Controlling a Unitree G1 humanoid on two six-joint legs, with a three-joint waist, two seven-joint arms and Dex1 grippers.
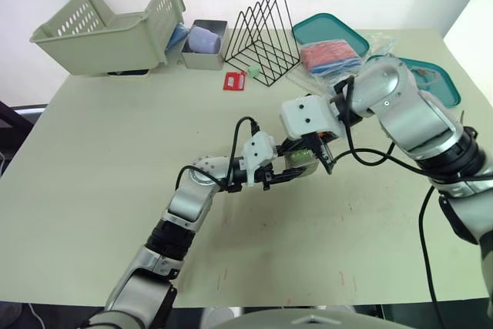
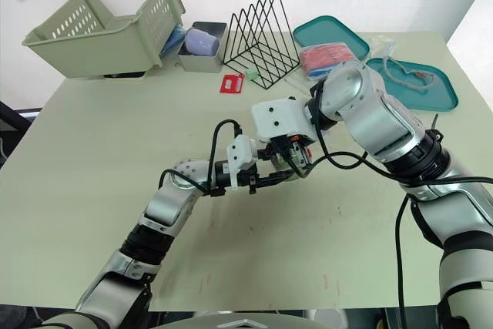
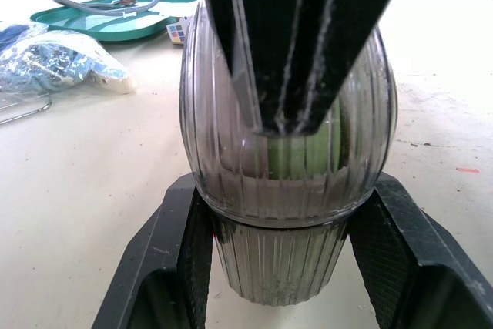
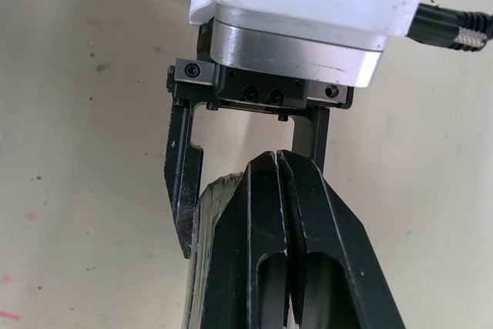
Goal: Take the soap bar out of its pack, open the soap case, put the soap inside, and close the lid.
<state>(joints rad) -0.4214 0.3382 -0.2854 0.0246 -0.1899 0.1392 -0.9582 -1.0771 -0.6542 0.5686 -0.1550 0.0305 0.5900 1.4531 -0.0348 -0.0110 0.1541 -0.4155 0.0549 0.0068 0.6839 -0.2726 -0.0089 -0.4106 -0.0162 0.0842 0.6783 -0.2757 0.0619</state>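
Left gripper clamps the soap case between its two fingers: a smoky, ribbed, translucent oval, its lid overlapping the narrower base, with green soap visible inside. Beyond, the right gripper, fingers pressed together, rests on the lid.

You see the clear ribbed oval soap case only in part: the black fingers of the right pincer, pressed together, cover its lid's middle, the green soap bar inside is a blur, and the small red card is unreadable.
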